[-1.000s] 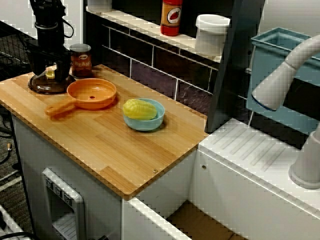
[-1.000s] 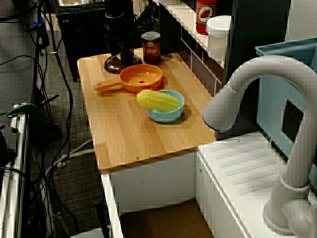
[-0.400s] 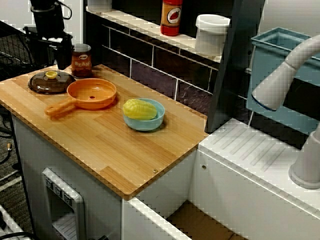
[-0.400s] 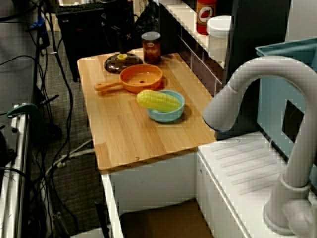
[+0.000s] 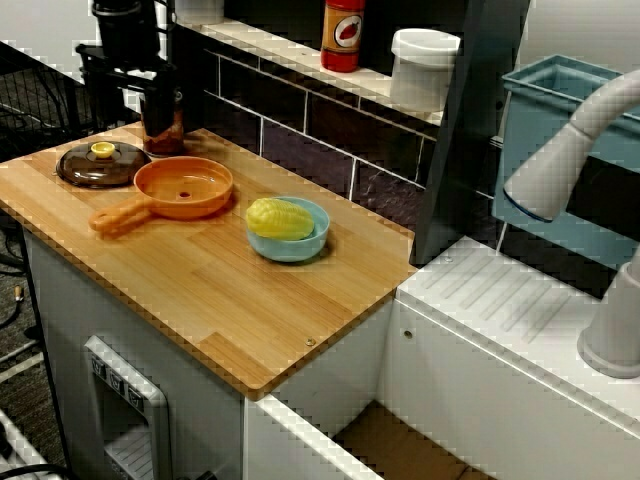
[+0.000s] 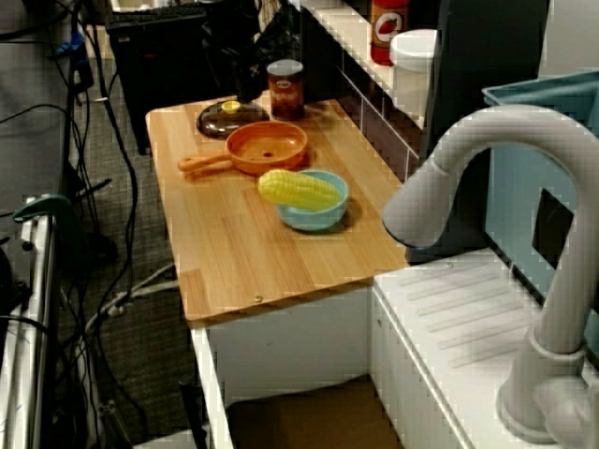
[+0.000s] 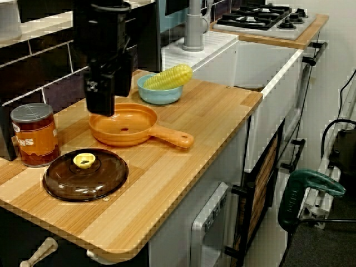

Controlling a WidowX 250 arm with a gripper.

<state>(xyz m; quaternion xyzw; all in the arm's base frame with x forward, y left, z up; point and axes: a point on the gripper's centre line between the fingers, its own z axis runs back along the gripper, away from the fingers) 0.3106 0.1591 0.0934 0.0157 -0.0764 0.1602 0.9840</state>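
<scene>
- Black gripper (image 7: 100, 108) hangs low over the edge of the brown lid, beside the orange pan (image 7: 123, 127), touching nothing.
- In the front view its two fingers stand apart, with a gap between them; nothing is held.
- Soup can (image 7: 34, 135) stands upright near the wall, just beside the gripper. The front view puts it behind the fingers, but the view from the counter's end shows them apart.
- Pan is empty, handle pointing to the counter's front edge.
- Brown lid (image 7: 85, 174) with yellow knob (image 7: 84, 161) lies flat on the wooden counter (image 7: 183, 167), close beside pan and can.
- Blue bowl (image 7: 160, 94) with a corn cob (image 7: 169, 77) across it sits beyond the pan, toward the sink.
- On the shelf above are a red bottle (image 5: 343, 33) and a white tub (image 5: 424, 68).
- Grey faucet (image 5: 570, 150) is well apart.
</scene>
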